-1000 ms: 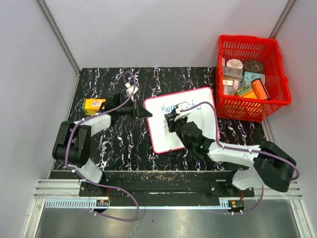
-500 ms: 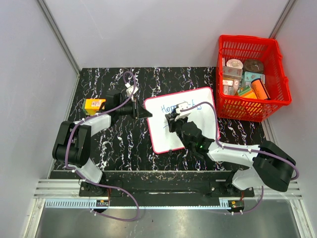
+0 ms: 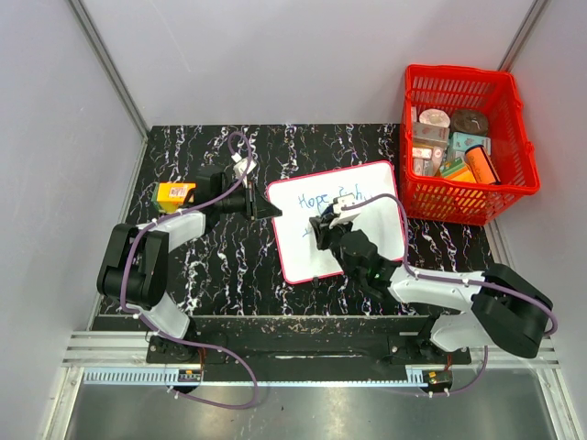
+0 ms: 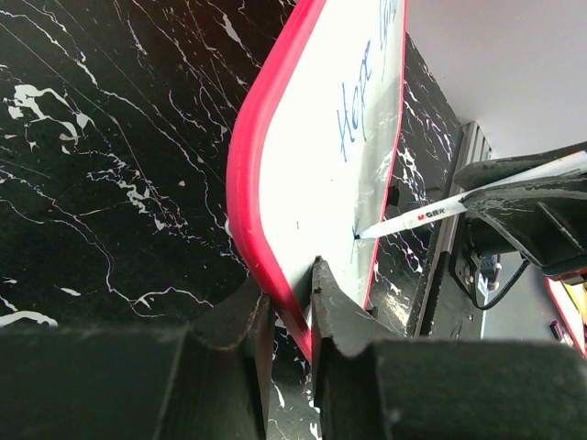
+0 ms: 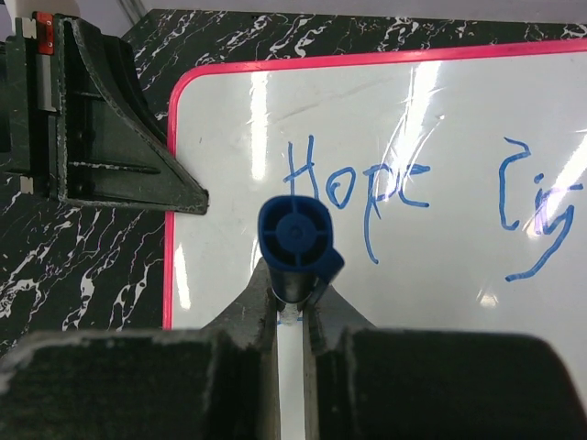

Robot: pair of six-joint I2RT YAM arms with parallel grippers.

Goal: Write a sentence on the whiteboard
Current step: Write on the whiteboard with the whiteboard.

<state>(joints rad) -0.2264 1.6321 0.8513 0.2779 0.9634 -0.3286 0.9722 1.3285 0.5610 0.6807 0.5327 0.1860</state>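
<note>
The whiteboard (image 3: 367, 220) with a red-pink frame lies tilted on the black marbled table. Blue writing (image 3: 316, 198) reads "Hope" and a part-made second word in its top line; it also shows in the right wrist view (image 5: 353, 188). My left gripper (image 3: 260, 207) is shut on the board's left frame edge (image 4: 275, 266). My right gripper (image 3: 323, 226) is shut on a blue-capped marker (image 5: 295, 240). The marker's tip (image 4: 358, 235) touches the board below "Hope", where a short blue stroke shows.
A red basket (image 3: 466, 188) with several packets and tins stands at the right back. A yellow-orange box (image 3: 174, 194) lies at the table's left, behind the left arm. Grey walls enclose the table on three sides.
My right gripper has moved slightly down and right with the marker, uncovering "Hope" and the second word. The left gripper and board have not moved.
</note>
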